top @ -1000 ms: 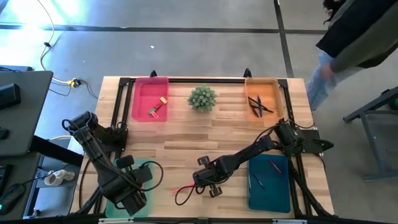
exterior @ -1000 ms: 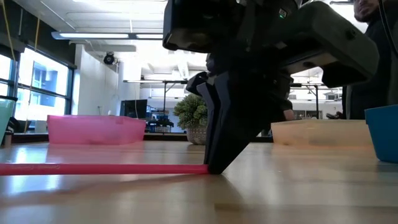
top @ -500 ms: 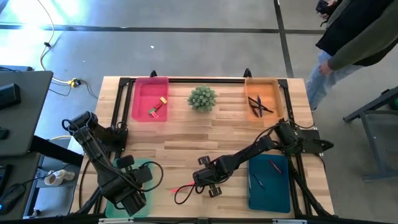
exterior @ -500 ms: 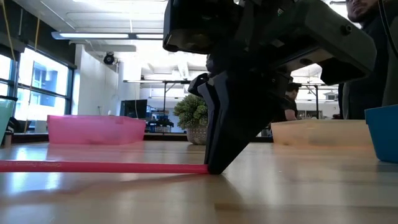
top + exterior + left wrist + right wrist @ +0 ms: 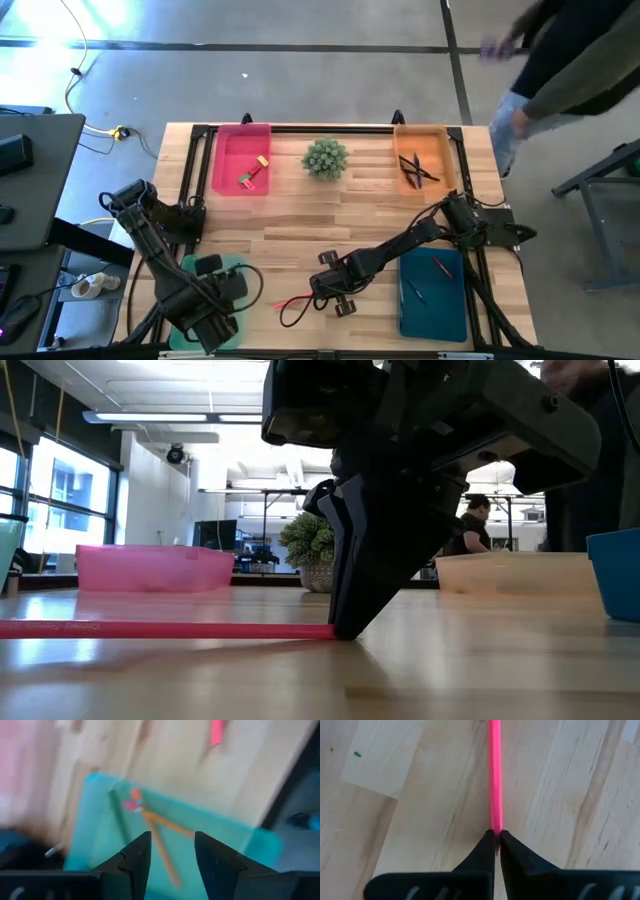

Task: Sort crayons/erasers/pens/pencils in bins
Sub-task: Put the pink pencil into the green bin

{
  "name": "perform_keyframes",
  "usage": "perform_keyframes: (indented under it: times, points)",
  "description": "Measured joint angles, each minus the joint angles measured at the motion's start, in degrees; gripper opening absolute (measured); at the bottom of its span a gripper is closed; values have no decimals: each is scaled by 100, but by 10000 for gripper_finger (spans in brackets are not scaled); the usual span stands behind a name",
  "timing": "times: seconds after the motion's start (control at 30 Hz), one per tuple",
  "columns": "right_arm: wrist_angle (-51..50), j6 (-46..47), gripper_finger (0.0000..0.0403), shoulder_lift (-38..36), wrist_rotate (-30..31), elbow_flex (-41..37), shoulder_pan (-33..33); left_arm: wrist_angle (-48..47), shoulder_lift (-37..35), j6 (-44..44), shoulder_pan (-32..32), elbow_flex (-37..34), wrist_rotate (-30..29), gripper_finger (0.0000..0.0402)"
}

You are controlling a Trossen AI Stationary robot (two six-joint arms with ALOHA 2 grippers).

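Observation:
A long pink pencil (image 5: 292, 300) lies on the wooden table near its front edge, and my right gripper (image 5: 340, 630) is shut on its right end. My left gripper (image 5: 172, 845) hangs open above the light green bin (image 5: 240, 275) at the front left, touching nothing. Two orange pencils (image 5: 160, 837) and a dark green one (image 5: 119, 812) lie on that bin's floor below its fingers. The pink bin (image 5: 240, 160) holds erasers, the orange bin (image 5: 422, 160) dark pens, and the teal-blue bin (image 5: 433, 295) crayons. My right gripper pinches the pink pencil's right end (image 5: 494, 827) between its two fingertips (image 5: 487, 842), only at their free ends. The fingers come from above, slanting down, with the pencil running straight away from them. The pencil (image 5: 170, 629) lies flat on the table toward its left edge.
A small potted plant (image 5: 325, 157) stands at the far middle between the pink and orange bins. A black cable (image 5: 290, 318) loops in the air beside the right gripper. A person (image 5: 570, 60) moves past the table's far right corner.
My left gripper has tipped slightly above the light green bin. My right gripper and the pink pencil have kept still. The person at the far right has moved.

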Motion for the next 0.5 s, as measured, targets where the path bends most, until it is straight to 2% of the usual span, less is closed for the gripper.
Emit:
perform_keyframes:
  times: [0.23,0.5]
  points:
    - [14,15,0,0,-9,0,0,1436,194,713,39,0,-650,134]
    - [39,225,0,0,-20,-4,9,1931,774,1445,95,-2,-663,122]
